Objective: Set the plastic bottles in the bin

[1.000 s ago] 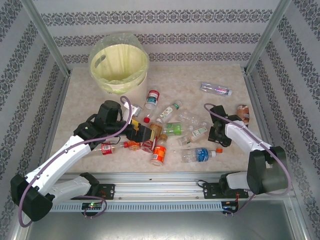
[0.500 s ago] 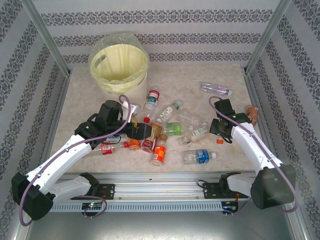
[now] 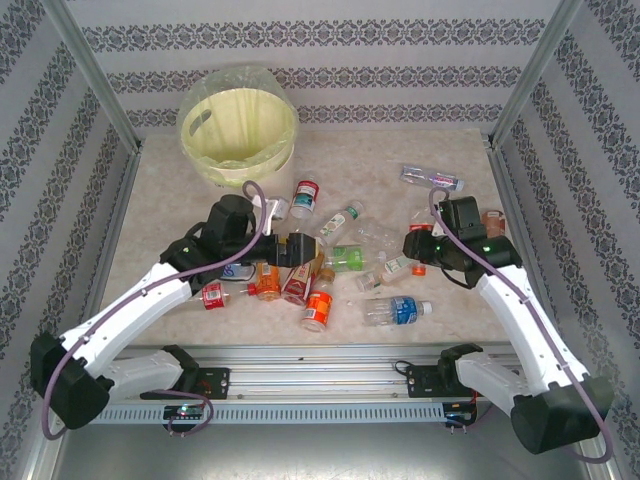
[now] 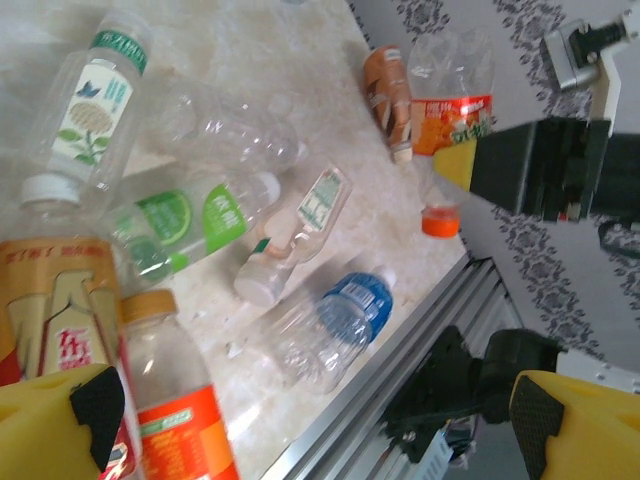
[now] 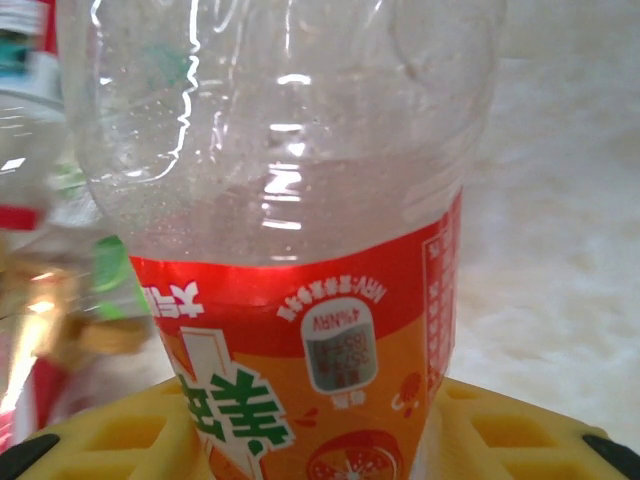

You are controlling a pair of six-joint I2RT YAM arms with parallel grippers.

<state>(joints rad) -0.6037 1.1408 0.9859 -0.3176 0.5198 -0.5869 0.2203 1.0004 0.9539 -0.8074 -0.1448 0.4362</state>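
1. We saw a cream, marble-patterned tabletop (image 3: 370, 155), pale and faintly speckled.
2. Wallpaper (image 3: 330, 60) with grey damask bands on white covered the back wall and both side walls.
3. Two slanting silver metal posts, the left post (image 3: 90, 75) and the right post (image 3: 535, 70), rose from the far corners.
4. A slotted silver rail (image 3: 320, 365) ran along the near table edge.
5. Below it lay a grey metal sheet (image 3: 320, 450).

R wrist: orange-label btl (image 5: 300, 330) cut top+btm | btls (image 5: 40, 230) at left blurred | L wrist: near btl (image 4: 175, 430) cut at btm
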